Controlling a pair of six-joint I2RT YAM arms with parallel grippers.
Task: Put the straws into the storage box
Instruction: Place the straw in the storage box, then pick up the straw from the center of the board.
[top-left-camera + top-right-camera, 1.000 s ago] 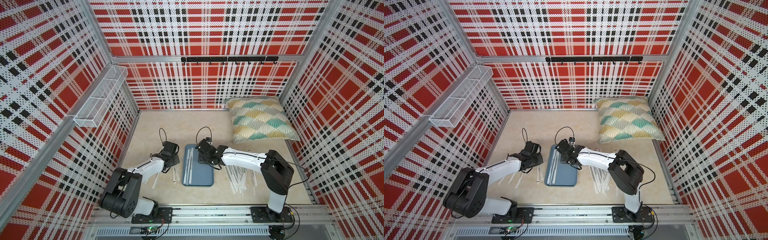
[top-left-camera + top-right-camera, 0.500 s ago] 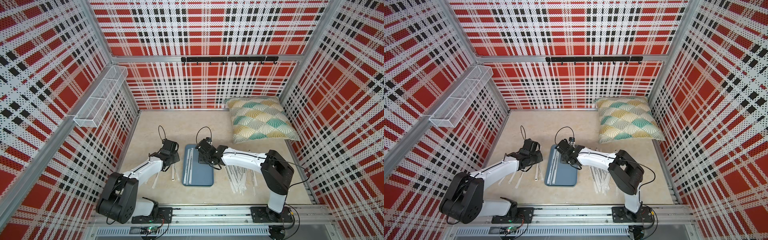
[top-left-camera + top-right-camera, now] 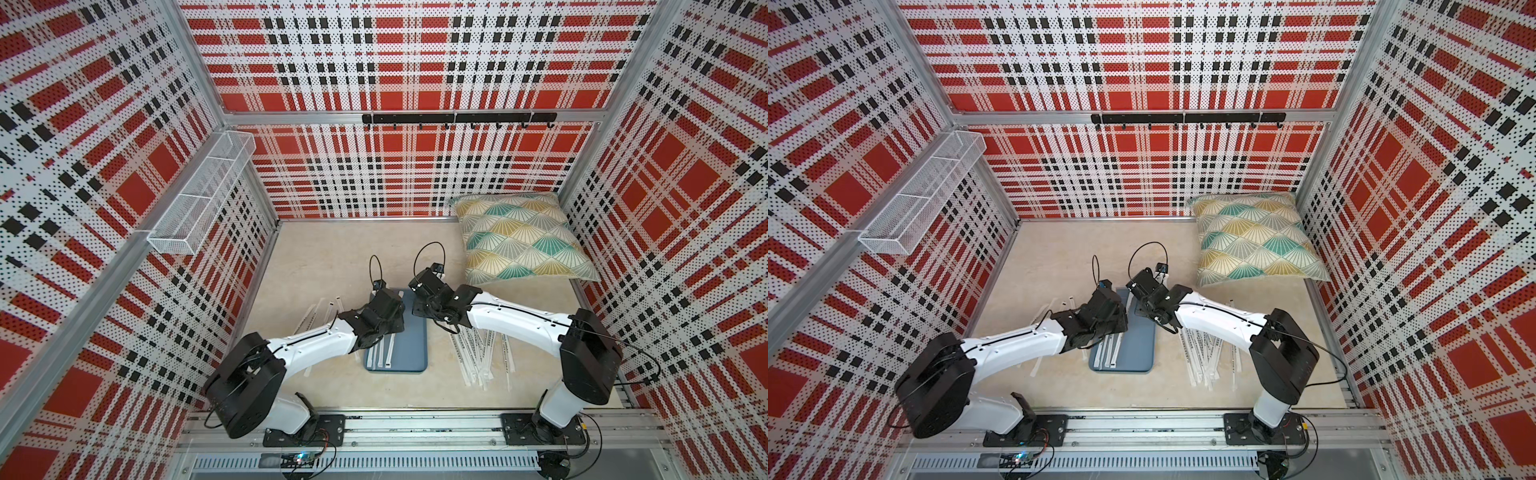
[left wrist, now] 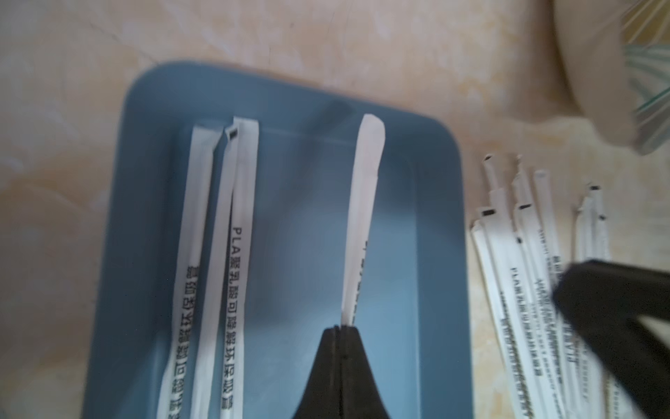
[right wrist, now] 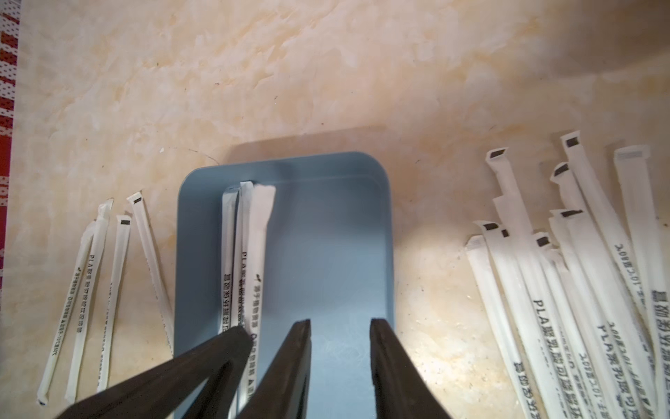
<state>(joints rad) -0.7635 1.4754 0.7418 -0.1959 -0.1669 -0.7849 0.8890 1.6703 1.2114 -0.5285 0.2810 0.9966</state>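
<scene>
Seemingly two straws (image 4: 239,254) in storage box (image 4: 282,109), left gripper (image 4: 342,328) pinching third (image 4: 362,217), right gripper (image 5: 340,323) spread

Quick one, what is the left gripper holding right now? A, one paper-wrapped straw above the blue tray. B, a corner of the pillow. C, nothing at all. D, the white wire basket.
A: in the left wrist view the left gripper is shut on a single straw that reaches out over the storage box.

In both top views the left arm (image 3: 316,343) and right arm (image 3: 511,322) hide the far end of the box (image 3: 409,353). In the left wrist view the pillow (image 4: 616,72) is blurred; straws (image 4: 239,254) run off the edge.
</scene>
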